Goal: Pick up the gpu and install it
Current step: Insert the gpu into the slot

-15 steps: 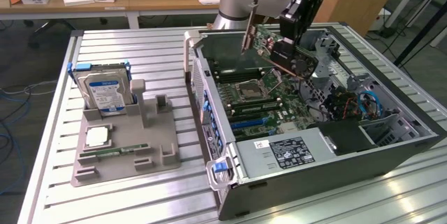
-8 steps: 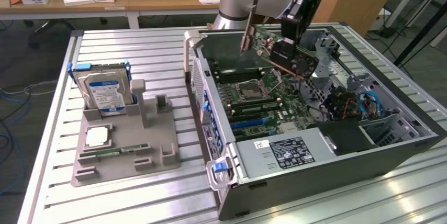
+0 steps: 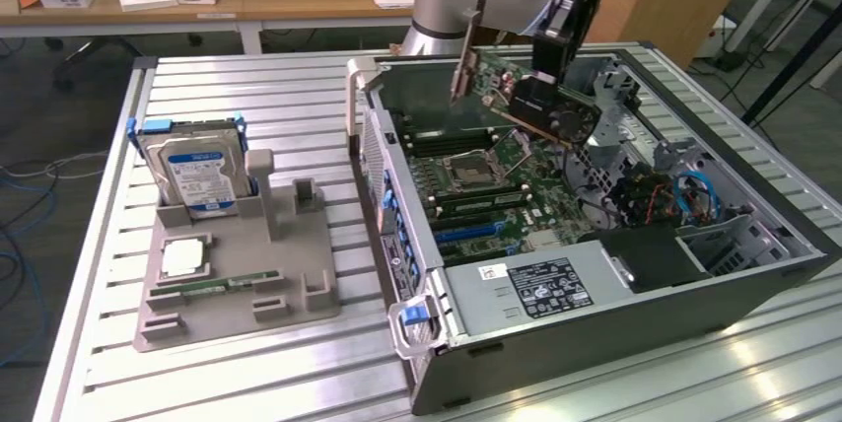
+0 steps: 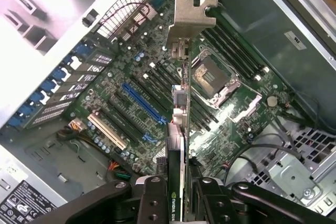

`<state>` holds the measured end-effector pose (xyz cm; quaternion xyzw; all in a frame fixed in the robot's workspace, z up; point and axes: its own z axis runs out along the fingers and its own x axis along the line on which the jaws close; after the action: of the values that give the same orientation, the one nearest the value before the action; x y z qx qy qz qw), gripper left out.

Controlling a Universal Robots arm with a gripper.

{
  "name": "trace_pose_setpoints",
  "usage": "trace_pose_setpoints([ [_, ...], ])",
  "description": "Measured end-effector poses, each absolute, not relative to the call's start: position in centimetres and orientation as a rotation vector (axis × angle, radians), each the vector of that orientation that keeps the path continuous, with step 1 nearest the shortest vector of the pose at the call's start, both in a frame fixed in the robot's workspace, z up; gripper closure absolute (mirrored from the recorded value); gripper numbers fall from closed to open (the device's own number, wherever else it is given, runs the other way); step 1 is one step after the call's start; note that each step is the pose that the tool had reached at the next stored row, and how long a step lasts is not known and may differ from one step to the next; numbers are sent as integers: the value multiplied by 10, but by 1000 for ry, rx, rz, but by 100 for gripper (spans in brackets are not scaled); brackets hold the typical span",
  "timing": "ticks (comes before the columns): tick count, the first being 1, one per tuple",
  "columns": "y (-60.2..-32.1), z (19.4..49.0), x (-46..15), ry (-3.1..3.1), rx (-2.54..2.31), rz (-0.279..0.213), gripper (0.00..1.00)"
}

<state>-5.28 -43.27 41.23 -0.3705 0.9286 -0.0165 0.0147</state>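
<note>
My gripper point(image 3: 546, 82) is shut on the gpu point(image 3: 533, 106), a dark card with a pale metal bracket point(image 3: 463, 72). It hangs tilted in the air over the open computer case point(image 3: 566, 343), above the motherboard point(image 3: 494, 190). In the wrist view the gpu point(image 4: 178, 129) is seen edge-on, with its bracket point(image 4: 190, 11) at the far end. It runs up from between my gripper point(image 4: 178, 200) and its two black fingers point(image 4: 152, 198). The blue slot point(image 4: 143, 102) on the motherboard point(image 4: 105, 98) lies just beside the card's line, and the card is clear of the board.
The case holds a CPU socket point(image 4: 212, 77), a labelled power supply point(image 3: 539, 289) and blue cables point(image 3: 697, 195). At the exterior view's left a grey holder point(image 3: 237, 279) carries a silver hard drive point(image 3: 197, 175), a CPU point(image 3: 181, 259) and a green RAM stick point(image 3: 217, 286).
</note>
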Motion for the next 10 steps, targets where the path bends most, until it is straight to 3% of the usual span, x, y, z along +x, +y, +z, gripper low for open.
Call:
trace_pose_setpoints([
  [10,-433,412,-53,2842,-1263,-50,74],
])
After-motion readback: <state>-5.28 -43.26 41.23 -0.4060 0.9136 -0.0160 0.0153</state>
